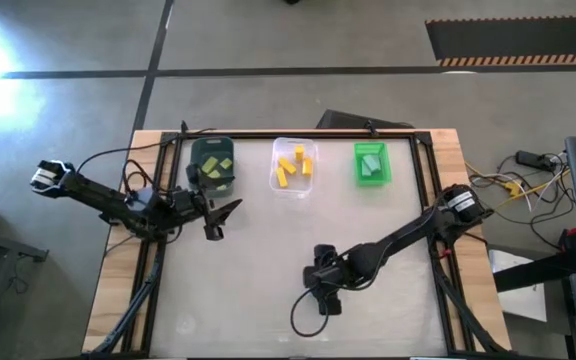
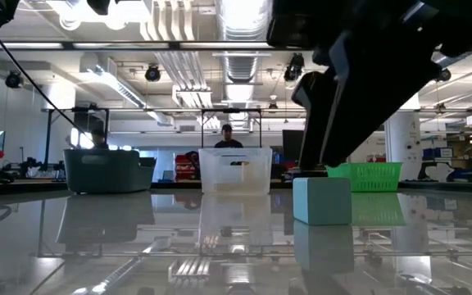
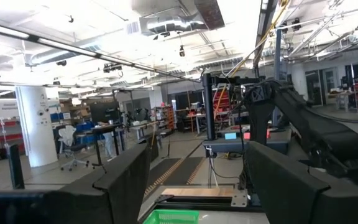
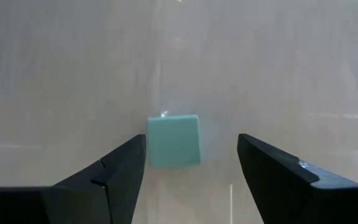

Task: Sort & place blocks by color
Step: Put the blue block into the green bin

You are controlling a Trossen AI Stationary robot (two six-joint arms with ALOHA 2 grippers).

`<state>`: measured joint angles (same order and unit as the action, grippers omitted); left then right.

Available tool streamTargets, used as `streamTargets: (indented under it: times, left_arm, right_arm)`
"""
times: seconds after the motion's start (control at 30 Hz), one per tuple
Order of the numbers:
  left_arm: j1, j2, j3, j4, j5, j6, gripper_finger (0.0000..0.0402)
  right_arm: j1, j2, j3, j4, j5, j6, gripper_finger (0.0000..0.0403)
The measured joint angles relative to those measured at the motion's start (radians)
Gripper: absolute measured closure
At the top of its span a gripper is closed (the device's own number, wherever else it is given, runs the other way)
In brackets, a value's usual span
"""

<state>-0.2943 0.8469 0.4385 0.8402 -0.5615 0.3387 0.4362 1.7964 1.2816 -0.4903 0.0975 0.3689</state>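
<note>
The right hand [image 4: 191, 165] hangs low over the middle of the bench [image 1: 388, 310], nearer its front edge, with its fingers spread wide and a teal-mint cube [image 4: 174, 140] sitting flat on the surface between them. Nothing is gripped; in the right wrist view one finger stands just beside the cube and the other a little apart. The fingers straddle the cube as they would for a pinch, so the likely next step is a close and lift, though whether the hand is coming or going cannot be told.

Along the far edge stand three bins in a row, set there as sorting targets: a dark teal bin [image 1: 212, 166] toward the far-left corner holding pale yellow-green blocks [image 1: 218, 167], a clear bin [image 1: 294, 185] in the middle holding yellow blocks [image 1: 294, 166], and a bright green bin [image 1: 372, 180] toward the far right with mint pieces [image 1: 370, 163] already inside. By colour the cube would belong in the green one — a reach back and to the right.

The left hand [image 1: 216, 218] waits near the left edge, just in front of the dark teal bin, fingers parted and empty — clear of the other arm's path.
</note>
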Motion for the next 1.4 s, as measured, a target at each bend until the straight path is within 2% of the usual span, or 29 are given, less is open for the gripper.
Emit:
streamTargets:
  times: [0.3, 0.47, 0.57, 0.7, 0.93, 1.0, 1.2, 1.3, 1.4]
  left_arm:
    - [0.0, 0.0, -0.001, 0.01, 0.0, 0.016, 0.0155]
    - [0.0, 0.002, -0.002, 0.01, 0.0, 0.016, 0.0155]
    - [0.0, 0.001, -0.002, 0.011, 0.0, 0.017, 0.0155]
    - [0.0, -0.003, -0.002, 0.014, 0.0, 0.017, 0.0155]
    - [0.0, 0.0, -0.002, 0.012, 0.0, 0.016, 0.0155]
    - [0.0, 0.001, -0.003, 0.008, 0.0, 0.016, 0.0155]
    - [0.0, 0.002, -0.002, 0.015, 0.0, 0.017, 0.0155]
    - [0.0, 0.001, -0.002, 0.016, 0.0, 0.022, 0.0155]
    - [0.0, 0.002, 0.001, 0.018, 0.0, 0.039, 0.0155]
  right_arm:
    - [-0.002, 0.041, -0.053, 0.137, -0.029, 0.032, 0.0169]
    - [-0.003, 0.07, -0.055, 0.142, -0.044, 0.04, 0.0174]
    - [-0.011, 0.064, -0.054, 0.152, -0.039, 0.04, 0.0201]
    - [-0.026, 0.061, -0.054, 0.151, -0.048, 0.042, 0.0275]
    - [-0.061, 0.02, -0.052, 0.093, -0.049, -0.008, 0.0282]
    - [-0.09, -0.009, -0.038, 0.013, -0.015, -0.021, 0.0282]
    - [-0.229, -0.134, 0.0, -0.316, 0.175, -0.083, 0.0282]
    - [-0.352, -0.217, -0.007, -0.43, 0.271, -0.131, 0.0282]
    - [-0.529, -0.295, -0.031, -0.468, 0.295, -0.152, 0.0282]
